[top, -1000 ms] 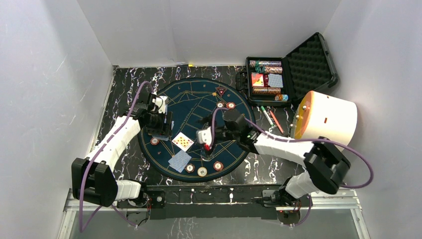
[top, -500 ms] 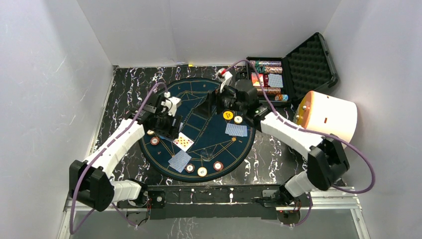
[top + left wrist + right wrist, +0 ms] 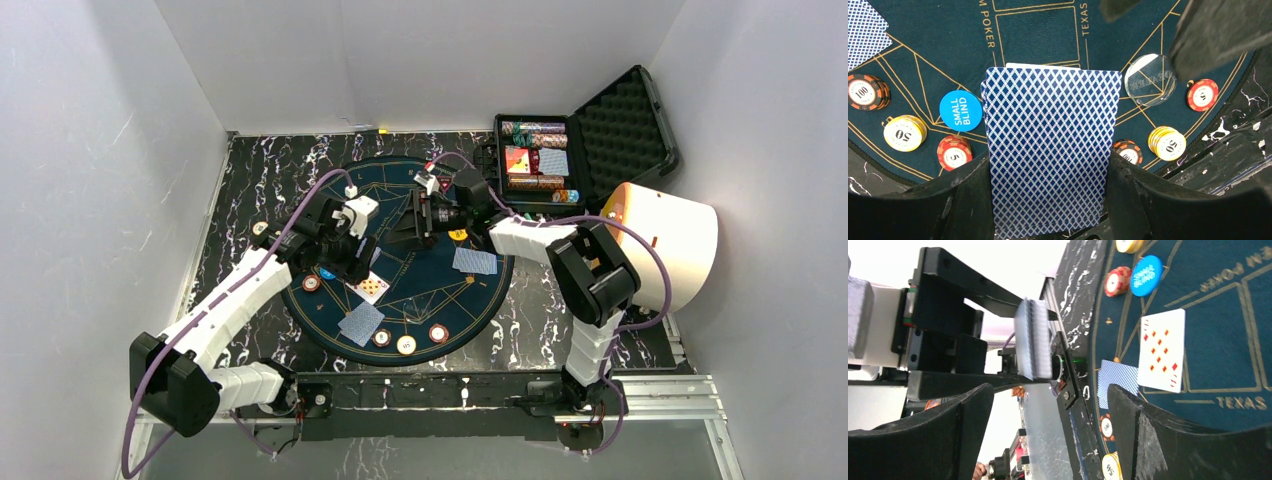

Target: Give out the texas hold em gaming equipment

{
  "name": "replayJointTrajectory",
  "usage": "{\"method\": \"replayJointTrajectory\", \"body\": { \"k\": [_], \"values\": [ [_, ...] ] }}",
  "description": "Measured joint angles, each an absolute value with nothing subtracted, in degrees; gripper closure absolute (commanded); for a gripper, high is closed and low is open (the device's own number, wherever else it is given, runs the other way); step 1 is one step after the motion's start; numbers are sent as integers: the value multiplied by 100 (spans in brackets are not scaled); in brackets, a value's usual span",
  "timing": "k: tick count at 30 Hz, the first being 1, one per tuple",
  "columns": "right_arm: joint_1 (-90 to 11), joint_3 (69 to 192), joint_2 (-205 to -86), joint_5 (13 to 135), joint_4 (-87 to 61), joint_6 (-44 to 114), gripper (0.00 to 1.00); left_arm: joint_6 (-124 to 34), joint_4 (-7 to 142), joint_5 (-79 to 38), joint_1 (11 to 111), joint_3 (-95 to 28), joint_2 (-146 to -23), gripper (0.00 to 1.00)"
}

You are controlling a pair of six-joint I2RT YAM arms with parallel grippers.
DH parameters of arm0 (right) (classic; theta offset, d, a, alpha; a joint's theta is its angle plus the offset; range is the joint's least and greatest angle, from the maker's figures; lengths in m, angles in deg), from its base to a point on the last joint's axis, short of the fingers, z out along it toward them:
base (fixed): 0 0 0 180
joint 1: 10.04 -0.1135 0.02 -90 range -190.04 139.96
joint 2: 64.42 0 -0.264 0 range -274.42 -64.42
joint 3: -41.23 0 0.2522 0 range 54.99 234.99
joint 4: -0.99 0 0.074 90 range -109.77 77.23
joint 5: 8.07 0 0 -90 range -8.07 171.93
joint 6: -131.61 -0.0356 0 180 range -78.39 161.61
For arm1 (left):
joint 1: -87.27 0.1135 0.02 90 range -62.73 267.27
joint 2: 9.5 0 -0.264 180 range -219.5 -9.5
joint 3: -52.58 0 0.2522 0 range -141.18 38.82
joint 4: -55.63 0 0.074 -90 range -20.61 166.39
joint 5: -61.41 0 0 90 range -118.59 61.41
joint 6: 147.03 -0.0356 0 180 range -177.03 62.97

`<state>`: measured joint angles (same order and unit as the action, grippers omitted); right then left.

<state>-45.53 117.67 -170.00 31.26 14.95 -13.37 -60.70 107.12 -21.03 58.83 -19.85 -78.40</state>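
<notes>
The black case (image 3: pixel 620 120) lies open at the far right of the table, its foam lid tipped back. Its tray holds rows of stacked chips (image 3: pixel 535 128) set on edge, with a blue-backed pack (image 3: pixel 553 162) and a red one (image 3: pixel 516 160) between the rows.

The left gripper (image 3: pixel 1048 165) is clenched on a deck of blue-backed cards (image 3: pixel 1050 125), held flat between both fingers over the near-left part of the round poker mat (image 3: pixel 400 190). The right gripper (image 3: pixel 1050 390) is spread wide with nothing between its fingers (it points sideways at the deck from just beside it).

On the mat beneath the deck sit:
- the blue SMALL BLIND button (image 3: pixel 961 110)
- a 100 chip (image 3: pixel 865 92)
- a cream 50 chip (image 3: pixel 904 132)
- a red 5 chip (image 3: pixel 954 151)
- the clear dealer button (image 3: pixel 1149 80)

A face-up diamonds card (image 3: pixel 1160 350) lies near the mat's middle. Two overlapping face-down cards lie near the front edge, and two more on the right side.
</notes>
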Motion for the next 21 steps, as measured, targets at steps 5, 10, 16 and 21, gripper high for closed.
{"method": "replayJointTrajectory", "body": {
  "k": [5,10,16,21],
  "values": [
    [-4835,12245,-17354,2924,1738,-1517,13,-6094,10712,-2112,5826,-1985,-7840,100],
    [-5053,12660,-17706,2933,1607,-1475,16,-6091,10712,-2130,5804,-1985,-7840,100],
    [-5272,13001,-17841,2968,1130,-1139,30,-6089,10714,-2162,5784,-1985,-7840,100],
    [-5246,13054,-17841,3095,639,-739,33,-6087,10714,-2167,5780,-1985,-7840,100]
  ]
}}
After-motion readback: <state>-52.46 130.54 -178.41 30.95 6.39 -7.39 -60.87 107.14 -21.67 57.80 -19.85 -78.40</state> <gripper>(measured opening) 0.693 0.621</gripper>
